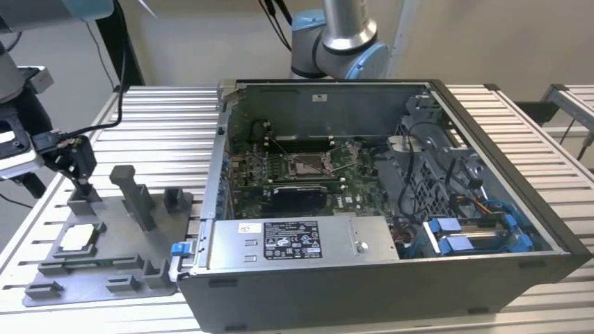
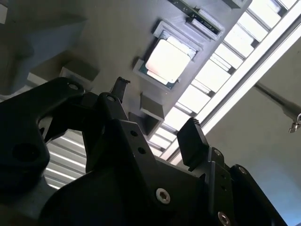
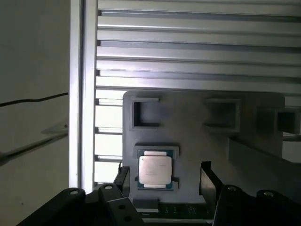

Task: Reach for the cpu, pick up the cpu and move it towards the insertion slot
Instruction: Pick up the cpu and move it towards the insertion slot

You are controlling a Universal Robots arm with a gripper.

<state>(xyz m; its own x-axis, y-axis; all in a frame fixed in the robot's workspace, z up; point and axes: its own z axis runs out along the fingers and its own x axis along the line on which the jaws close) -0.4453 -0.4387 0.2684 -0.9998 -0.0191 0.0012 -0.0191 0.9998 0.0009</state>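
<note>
The gripper (image 3: 164,176) hangs over the grey tray (image 3: 197,141), fingers spread wide and empty; the cpu (image 3: 154,172) lies untouched in its tray pocket. The tray sits on a ribbed aluminium table (image 1: 158,132) beside the open computer case (image 1: 371,292), whose insertion slot (image 1: 307,165) lies well apart. A pale wall (image 1: 204,42) stands behind.

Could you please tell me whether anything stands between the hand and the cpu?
Nothing visible does: the open hand hangs clear of the cpu, which lies uncovered in its pocket on the grey tray.
</note>
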